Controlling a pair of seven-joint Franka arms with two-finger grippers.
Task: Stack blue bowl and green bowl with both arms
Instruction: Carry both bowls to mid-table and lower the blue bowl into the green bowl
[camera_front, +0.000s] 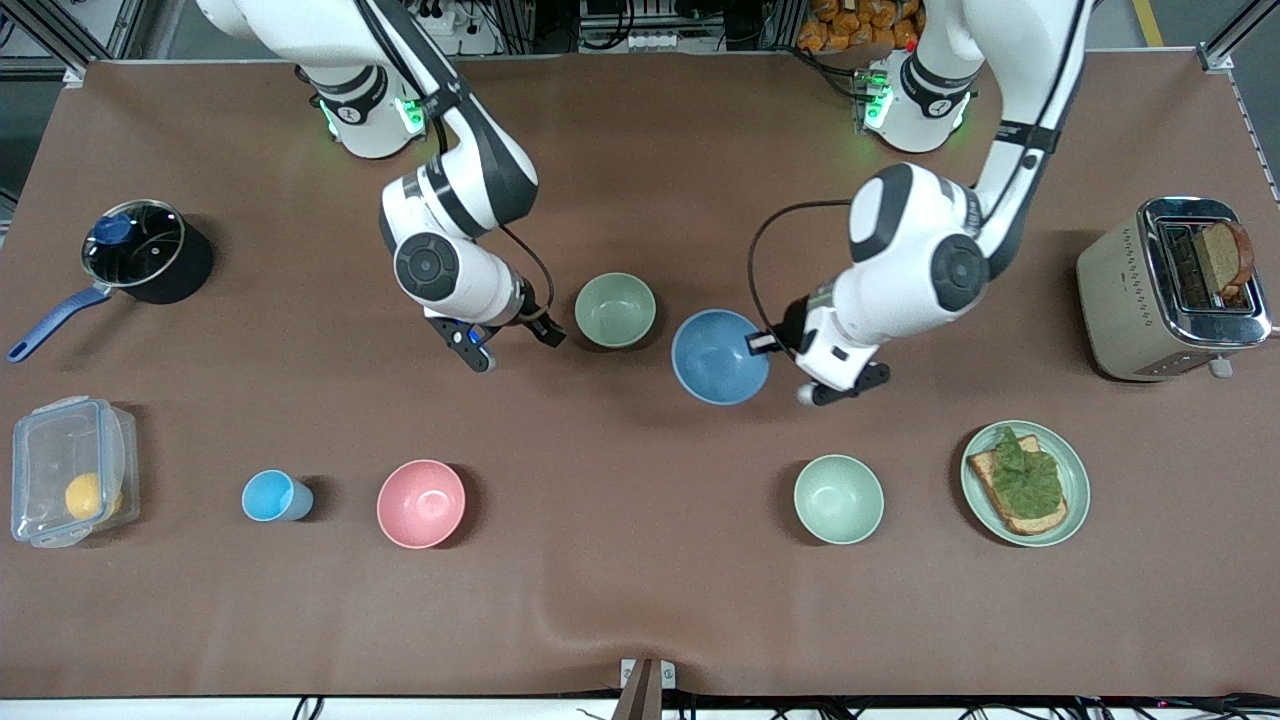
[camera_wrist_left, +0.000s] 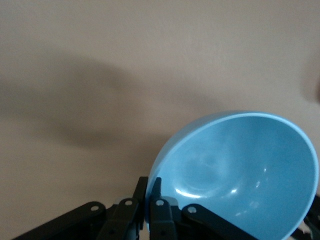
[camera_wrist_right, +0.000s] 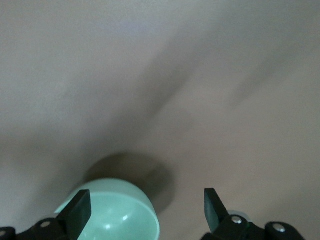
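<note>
My left gripper (camera_front: 768, 344) (camera_wrist_left: 150, 186) is shut on the rim of the blue bowl (camera_front: 718, 357) (camera_wrist_left: 240, 170). It holds the bowl tilted a little above the middle of the table. The green bowl (camera_front: 615, 310) (camera_wrist_right: 117, 217) stands upright on the cloth beside the blue bowl, toward the right arm's end. My right gripper (camera_front: 512, 343) (camera_wrist_right: 147, 209) hangs open just beside the green bowl, on the side toward the right arm's end. Nothing is gripped between its fingers, and part of the bowl shows between them in the right wrist view.
A second green bowl (camera_front: 838, 498), a pink bowl (camera_front: 421, 503) and a light-blue cup (camera_front: 275, 496) stand nearer the front camera. A green plate (camera_front: 1074, 470) with toast and a toaster (camera_front: 1120, 290) are at the left arm's end. A lidded pot (camera_front: 140, 250) and a clear box (camera_front: 70, 470) are at the right arm's end.
</note>
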